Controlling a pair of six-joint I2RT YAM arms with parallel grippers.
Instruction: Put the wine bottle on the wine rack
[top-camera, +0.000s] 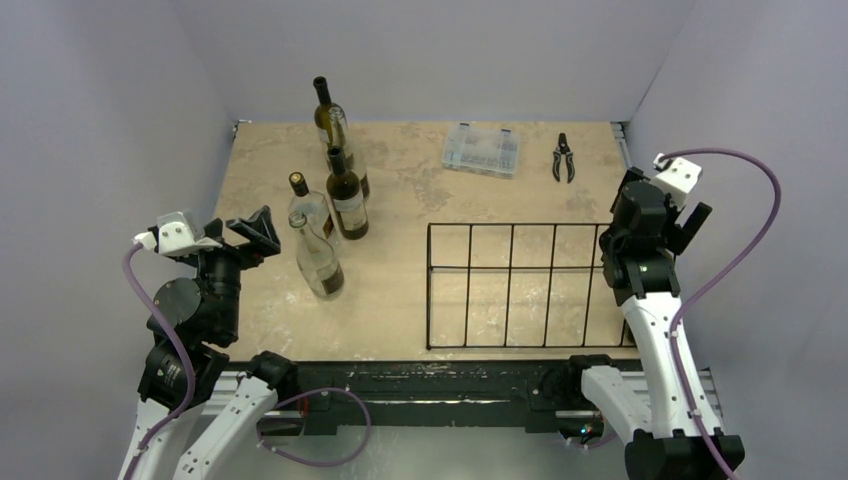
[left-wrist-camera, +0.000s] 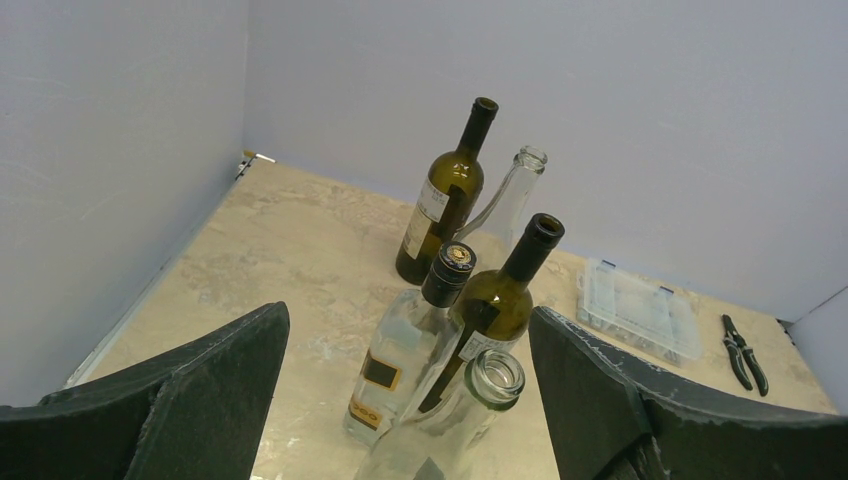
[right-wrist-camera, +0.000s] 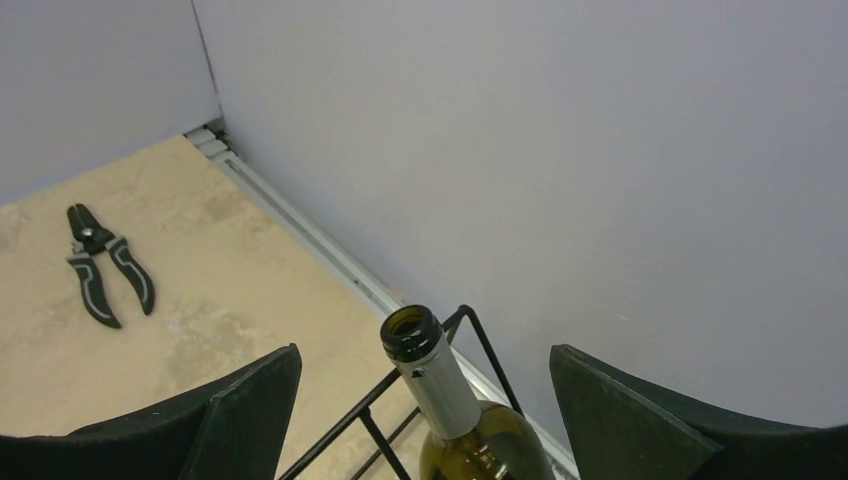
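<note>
An olive-green wine bottle (right-wrist-camera: 445, 400) with a silver foil neck rises between the fingers of my right gripper (right-wrist-camera: 425, 350). The gripper is open and both pads stand clear of the neck. The bottle sits at the right-end corner of the black wire wine rack (right-wrist-camera: 400, 385); the arm hides it from above. The wine rack (top-camera: 510, 285) lies at the table's front right, with my right gripper (top-camera: 672, 225) over its right end. My left gripper (left-wrist-camera: 408, 315) is open and empty, facing a cluster of bottles (left-wrist-camera: 480, 385), and sits left of them (top-camera: 255, 232).
Several bottles, clear and dark green, stand at the left middle (top-camera: 335, 200). A clear plastic compartment box (top-camera: 481, 150) and black pliers (top-camera: 563, 158) lie at the back right. The right wall runs close beside the rack's end (right-wrist-camera: 620, 200).
</note>
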